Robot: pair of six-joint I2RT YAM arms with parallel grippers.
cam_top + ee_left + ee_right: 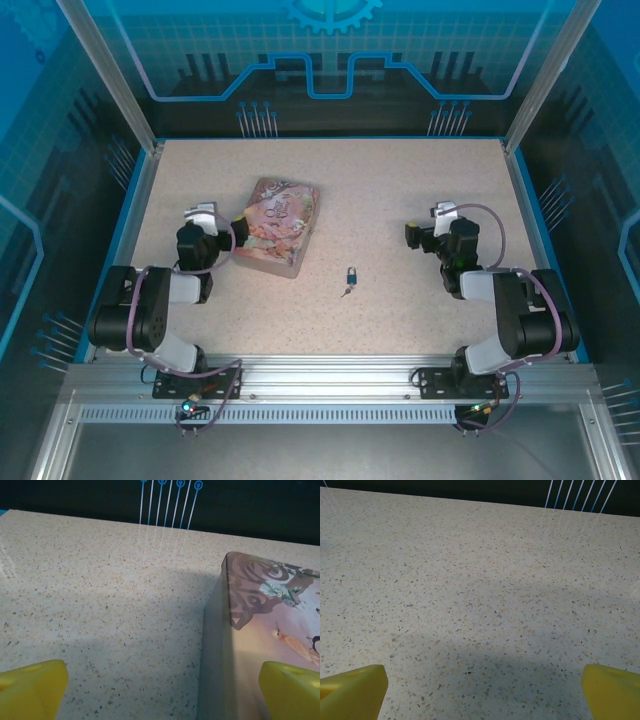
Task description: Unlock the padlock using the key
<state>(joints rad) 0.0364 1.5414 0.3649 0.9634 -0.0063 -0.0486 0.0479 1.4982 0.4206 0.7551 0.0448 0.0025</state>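
The tiny dark blue padlock [352, 275] with its thin silvery shackle lies on the speckled table near the middle front. The small dark key [347, 292] lies just in front of it, touching or nearly so. My left gripper [200, 216] rests at the left, beside the pink tin, and stands open with bare table and the tin's edge in view between its yellow fingertips [31, 687]. My right gripper [441, 214] sits at the right, well away from the padlock, also open, its yellow fingertips [351, 691] wide apart over bare table.
A pink illustrated tin box [276, 226] lies left of centre; its side wall [215, 645] stands right next to my left gripper's right finger. Blue raised walls [525, 215] border the table. Open tabletop [400, 190] lies between the tin and the right arm.
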